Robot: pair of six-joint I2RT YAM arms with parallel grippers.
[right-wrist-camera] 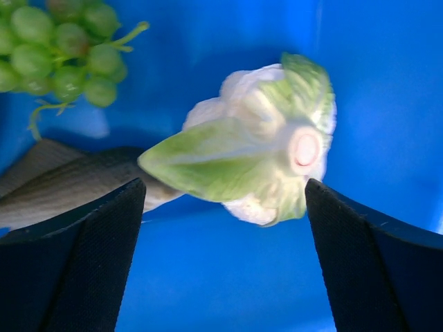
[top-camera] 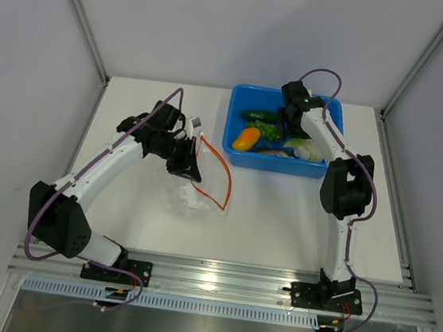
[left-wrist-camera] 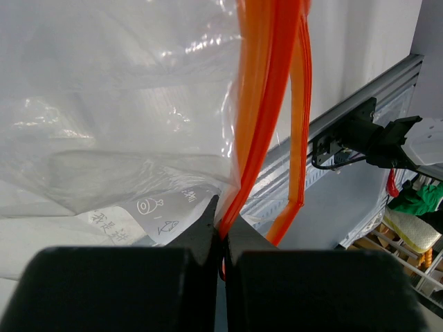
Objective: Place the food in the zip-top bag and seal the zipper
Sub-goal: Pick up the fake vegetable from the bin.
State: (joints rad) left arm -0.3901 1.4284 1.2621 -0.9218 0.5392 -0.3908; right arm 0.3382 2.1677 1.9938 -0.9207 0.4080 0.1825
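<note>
Jaws: right gripper (right-wrist-camera: 221, 200) is standing spread wide, cauliflower (right-wrist-camera: 256, 152) lying between; left gripper (left-wrist-camera: 221, 232) is pinching the zipper (left-wrist-camera: 266, 104) of the zip-top bag (left-wrist-camera: 104, 104) | cauliflower is resting in the blue bin (right-wrist-camera: 387, 104) near the pea-like cluster (right-wrist-camera: 62, 48) | bin is sitting on the white table (top-camera: 280, 213) | grey item (right-wrist-camera: 62, 183) is showing only partly, unclear.

Lab — white enclosure (top-camera: 222, 22), aluminium rail (top-camera: 216, 282)

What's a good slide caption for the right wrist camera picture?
Right tool, open, framing the white cauliflower in the blue bin, green pea-like cluster at upper left.
</note>
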